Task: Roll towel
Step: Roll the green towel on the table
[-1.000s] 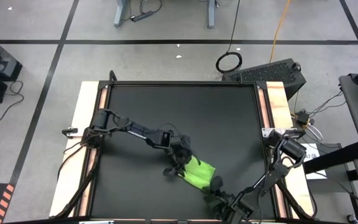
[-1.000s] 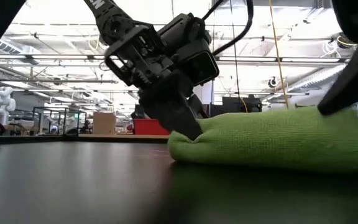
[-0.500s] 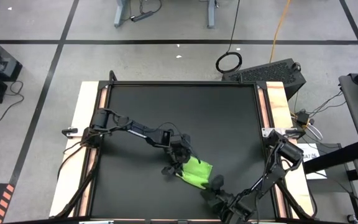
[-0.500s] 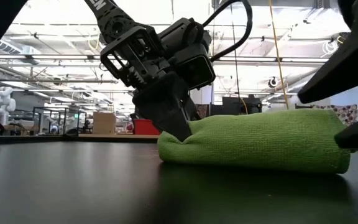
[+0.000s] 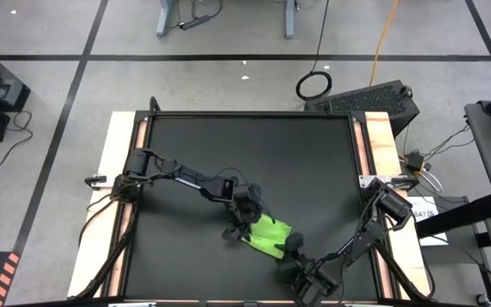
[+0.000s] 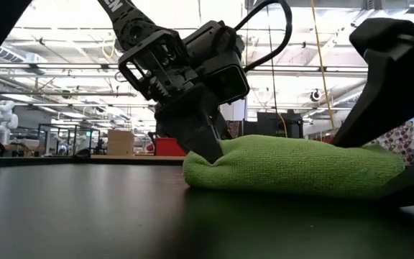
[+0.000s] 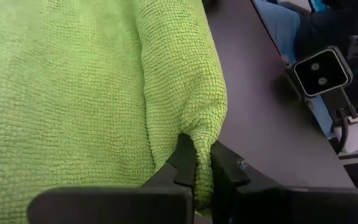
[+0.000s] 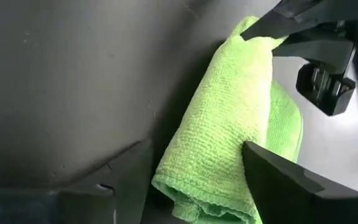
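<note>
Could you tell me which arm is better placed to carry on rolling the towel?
Probably the left: its tool is shut on the towel's rolled end, while the right tool sits open around the other end, gripping nothing.

Bright even light from above in the high view, bright ceiling lights and white glare behind in the low view, dark arm shapes against them, soft shadow under the towel (image 6: pixel 293 167), blurry dark fingers up close in wrist views
</note>
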Motion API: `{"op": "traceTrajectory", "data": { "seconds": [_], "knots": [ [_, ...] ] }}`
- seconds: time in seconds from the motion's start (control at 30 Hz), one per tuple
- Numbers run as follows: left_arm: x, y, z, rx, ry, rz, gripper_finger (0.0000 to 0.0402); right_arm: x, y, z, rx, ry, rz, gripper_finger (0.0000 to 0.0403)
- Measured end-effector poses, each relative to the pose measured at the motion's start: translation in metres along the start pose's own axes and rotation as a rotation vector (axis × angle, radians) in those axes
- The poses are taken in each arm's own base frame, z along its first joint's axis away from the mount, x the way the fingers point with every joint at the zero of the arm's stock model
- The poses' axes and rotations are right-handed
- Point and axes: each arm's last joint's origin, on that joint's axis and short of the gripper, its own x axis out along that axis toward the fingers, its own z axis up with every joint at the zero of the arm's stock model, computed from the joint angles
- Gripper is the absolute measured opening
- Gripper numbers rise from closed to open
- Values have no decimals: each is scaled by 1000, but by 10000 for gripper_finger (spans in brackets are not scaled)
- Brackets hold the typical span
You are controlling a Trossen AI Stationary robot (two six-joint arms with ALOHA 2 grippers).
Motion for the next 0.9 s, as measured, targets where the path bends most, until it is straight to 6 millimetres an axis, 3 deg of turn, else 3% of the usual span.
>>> {"op": "traceTrajectory", "data": {
  "seconds": [0.13, 0.27, 0.5, 0.7, 0.9],
  "knots": [
    [-1, 1, 1, 4, -14, 5, 18, 2, -1, -6, 91, 42, -15, 202],
    [-1, 1, 4, 28, -36, -9, 28, 0, -3, -13, 205, 92, -44, 134],
    [4, -6, 11, 119, -86, -23, 119, -2, -5, -19, 300, 142, -53, 13],
    [3, -14, 17, 184, -103, 22, 212, -5, -9, -16, 360, 175, -10, 18],
    [-2, -44, 26, 351, -72, 220, 230, -13, -21, -6, 431, 187, 69, 11]
  ]
}}
